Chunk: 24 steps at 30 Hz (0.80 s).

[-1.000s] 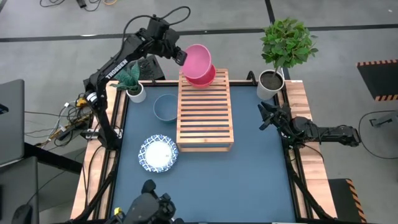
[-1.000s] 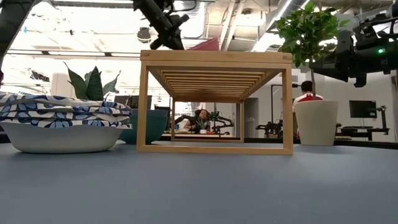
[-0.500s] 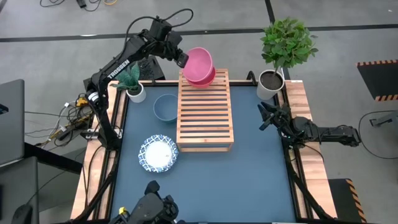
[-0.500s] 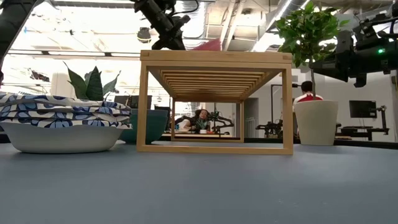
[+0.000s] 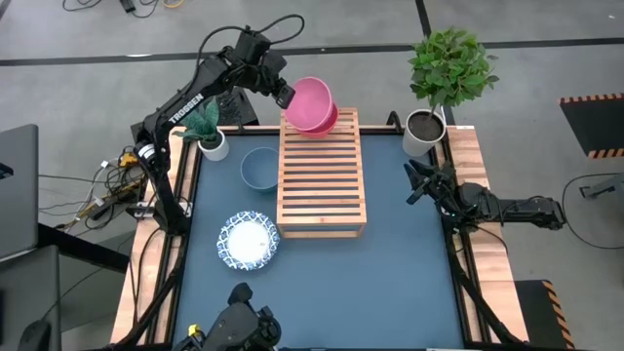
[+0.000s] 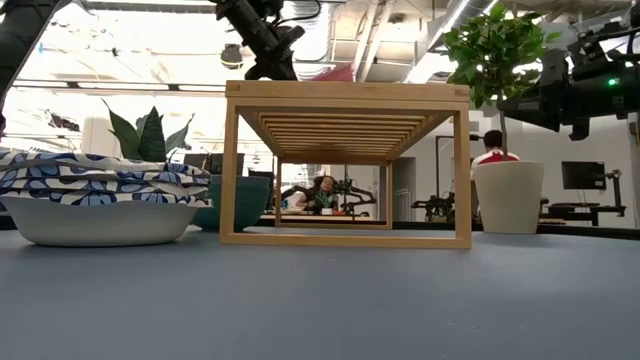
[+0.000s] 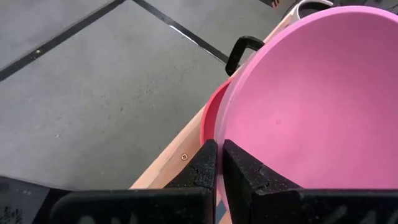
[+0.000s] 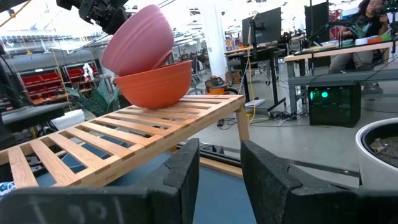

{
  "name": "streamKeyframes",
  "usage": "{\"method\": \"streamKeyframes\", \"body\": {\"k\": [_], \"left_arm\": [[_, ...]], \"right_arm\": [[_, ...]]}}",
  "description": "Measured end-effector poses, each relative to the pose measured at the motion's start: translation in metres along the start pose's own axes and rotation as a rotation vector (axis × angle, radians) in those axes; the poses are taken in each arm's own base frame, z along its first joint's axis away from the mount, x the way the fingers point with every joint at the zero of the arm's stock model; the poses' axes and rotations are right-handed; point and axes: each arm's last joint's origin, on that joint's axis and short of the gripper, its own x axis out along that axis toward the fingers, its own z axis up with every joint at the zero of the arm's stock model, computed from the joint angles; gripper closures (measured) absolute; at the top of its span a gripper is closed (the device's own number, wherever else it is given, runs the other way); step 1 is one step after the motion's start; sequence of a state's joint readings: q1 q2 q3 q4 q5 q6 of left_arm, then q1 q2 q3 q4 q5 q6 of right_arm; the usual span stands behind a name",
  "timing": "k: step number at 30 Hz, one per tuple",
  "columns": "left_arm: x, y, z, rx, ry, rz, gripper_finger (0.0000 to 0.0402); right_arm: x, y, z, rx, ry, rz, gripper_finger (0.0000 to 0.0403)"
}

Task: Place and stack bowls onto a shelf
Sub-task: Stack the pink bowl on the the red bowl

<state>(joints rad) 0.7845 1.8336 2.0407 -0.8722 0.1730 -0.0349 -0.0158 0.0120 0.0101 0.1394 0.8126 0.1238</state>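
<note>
Patterned bowl [image 5: 249,241] at seven o'clock and teal bowl [image 5: 259,168] at ten, both on the table beside the shelf [image 5: 322,175]. At twelve, left claw [image 5: 285,94] clenched on pink bowl's [image 5: 310,101] rim, tilted into a red bowl [image 8: 156,82]. Best levelled before release. Right claw [image 5: 413,185] parked at three, apparently slightly parted.

On the slatted shelf [image 8: 124,134] you see a coral-red bowl [image 8: 155,83] resting at its far end. A pink bowl [image 8: 137,38] sits tilted in that bowl, gripped at its rim by the left tool [image 8: 107,14]. Your right tool [image 8: 219,180] is parted, near the shelf corner.
</note>
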Motion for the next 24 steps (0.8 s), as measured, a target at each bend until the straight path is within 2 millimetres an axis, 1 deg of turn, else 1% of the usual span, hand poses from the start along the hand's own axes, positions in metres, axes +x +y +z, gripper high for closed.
{"method": "streamKeyframes", "body": {"k": [2, 4, 11, 15, 20, 24], "left_arm": [[0.000, 0.000, 0.000, 0.005, -0.001, 0.000, 0.0397], [0.000, 0.000, 0.001, 0.007, -0.007, -0.001, 0.0385], [0.000, -0.002, 0.002, 0.038, -0.024, -0.003, 0.0311], [0.000, -0.003, 0.004, 0.043, -0.045, -0.005, 0.0282], [0.000, -0.003, 0.009, 0.054, -0.093, -0.008, 0.0274], [0.000, -0.005, 0.013, 0.084, -0.137, -0.058, 0.0278]], "right_arm": [[0.000, 0.000, 0.000, 0.000, 0.000, 0.000, 0.0259], [0.000, 0.000, 0.000, 0.000, 0.000, 0.000, 0.0259], [0.000, 0.000, 0.000, -0.003, 0.003, -0.001, 0.0259], [0.000, 0.000, 0.000, -0.003, 0.003, -0.001, 0.0259], [0.000, 0.000, 0.000, -0.004, 0.003, -0.001, 0.0259], [0.000, 0.000, 0.000, -0.004, 0.004, -0.001, 0.0259]]}}
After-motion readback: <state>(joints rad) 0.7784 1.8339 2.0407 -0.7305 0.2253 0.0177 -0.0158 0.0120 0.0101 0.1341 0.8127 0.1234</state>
